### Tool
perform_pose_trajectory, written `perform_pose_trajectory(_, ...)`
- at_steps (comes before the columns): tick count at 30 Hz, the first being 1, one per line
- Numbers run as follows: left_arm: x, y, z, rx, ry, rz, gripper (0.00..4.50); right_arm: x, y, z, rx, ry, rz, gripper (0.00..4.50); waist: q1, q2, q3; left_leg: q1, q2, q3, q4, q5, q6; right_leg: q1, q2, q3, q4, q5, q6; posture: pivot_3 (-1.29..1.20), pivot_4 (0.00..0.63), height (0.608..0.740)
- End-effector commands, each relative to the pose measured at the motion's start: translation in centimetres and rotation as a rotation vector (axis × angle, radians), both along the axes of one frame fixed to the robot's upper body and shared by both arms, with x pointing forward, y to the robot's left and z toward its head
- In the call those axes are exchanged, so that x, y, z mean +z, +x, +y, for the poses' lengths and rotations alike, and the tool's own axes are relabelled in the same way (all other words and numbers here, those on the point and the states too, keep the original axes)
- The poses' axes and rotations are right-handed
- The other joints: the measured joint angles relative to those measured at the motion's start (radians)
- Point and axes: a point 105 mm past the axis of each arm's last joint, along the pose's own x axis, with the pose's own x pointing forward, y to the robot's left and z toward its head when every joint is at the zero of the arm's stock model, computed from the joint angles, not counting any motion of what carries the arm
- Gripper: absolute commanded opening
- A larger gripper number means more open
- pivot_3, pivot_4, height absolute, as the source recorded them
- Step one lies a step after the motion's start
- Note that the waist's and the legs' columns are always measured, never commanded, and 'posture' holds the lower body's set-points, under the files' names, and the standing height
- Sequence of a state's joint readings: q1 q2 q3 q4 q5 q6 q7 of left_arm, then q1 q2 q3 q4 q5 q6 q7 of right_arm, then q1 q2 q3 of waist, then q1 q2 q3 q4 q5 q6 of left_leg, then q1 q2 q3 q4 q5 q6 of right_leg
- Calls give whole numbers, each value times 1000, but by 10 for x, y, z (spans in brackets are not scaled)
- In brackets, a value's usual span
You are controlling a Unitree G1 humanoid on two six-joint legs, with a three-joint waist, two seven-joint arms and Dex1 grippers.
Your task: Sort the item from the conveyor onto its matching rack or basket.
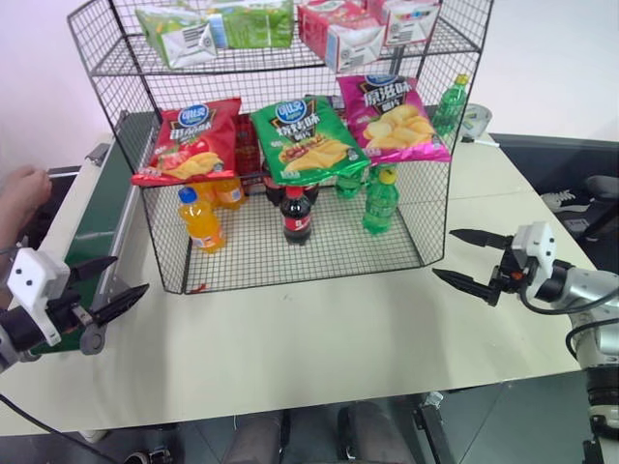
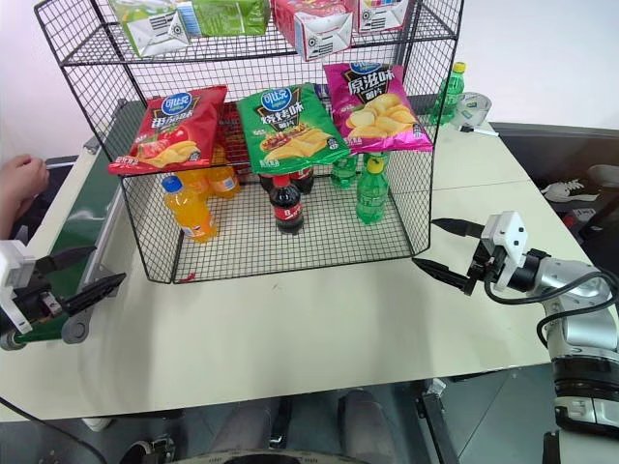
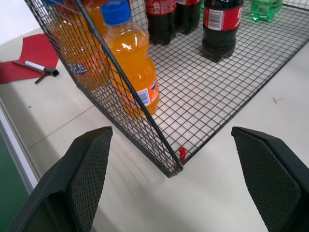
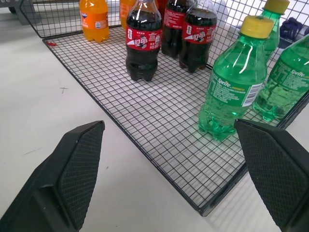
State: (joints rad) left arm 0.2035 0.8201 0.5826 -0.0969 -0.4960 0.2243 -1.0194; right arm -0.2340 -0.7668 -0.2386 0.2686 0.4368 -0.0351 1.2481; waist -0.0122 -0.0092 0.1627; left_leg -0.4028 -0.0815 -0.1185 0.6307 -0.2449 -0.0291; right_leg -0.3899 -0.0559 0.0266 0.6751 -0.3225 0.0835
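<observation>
- The red chip bag (image 1: 191, 140) hangs at the front top edge of the black wire rack's (image 1: 145, 208) lower basket, on the robot's left end of a row of three bags
- Just beside it hangs the green chip bag (image 1: 306, 140), and next to that the pink chip bag (image 1: 393, 118)
- Inside the basket stand orange soda bottles (image 1: 200, 220), dark cola bottles (image 1: 297, 214) and green Sprite bottles (image 1: 380, 201)
- The upper shelf holds green and pink cartons (image 1: 253, 24)
- The conveyor (image 1: 100, 217) runs along the rack's left side, its green belt bare where it shows
- The left gripper (image 1: 108, 283) hovers over the table's (image 1: 319, 338) left edge, near the conveyor rail, fingers spread wide and holding nothing
- The right gripper (image 1: 466, 259) hovers over the table near the rack's front right corner, fingers also wide apart and empty
- A person's hand (image 1: 21, 191) rests at the far left, beside the conveyor
- A red sheet with a marker pen (image 3: 34, 65) lies on the table beside the basket
</observation>
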Motion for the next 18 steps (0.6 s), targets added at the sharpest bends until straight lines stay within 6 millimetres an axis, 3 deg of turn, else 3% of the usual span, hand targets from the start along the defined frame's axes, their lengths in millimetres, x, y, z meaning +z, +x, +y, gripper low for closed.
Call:
perform_pose_trajectory(1, -2, -1, 5, 29, 59, -27, 4121, 8, -1, 7, 25, 1, -34, 4500, 0, 0, 0, 0, 0, 0, 0, 0, 0, 0, 0, 0, 0, 0, 0, 0, 150, 740)
perform_pose_trajectory(18, -9, -5, -8, -25, 45, -31, 4121, 0, -7, 3, 23, -4, -24, 4500, 1, 0, 0, 0, 0, 0, 0, 0, 0, 0, 0, 0, 0, 0, 0, 0, 150, 740)
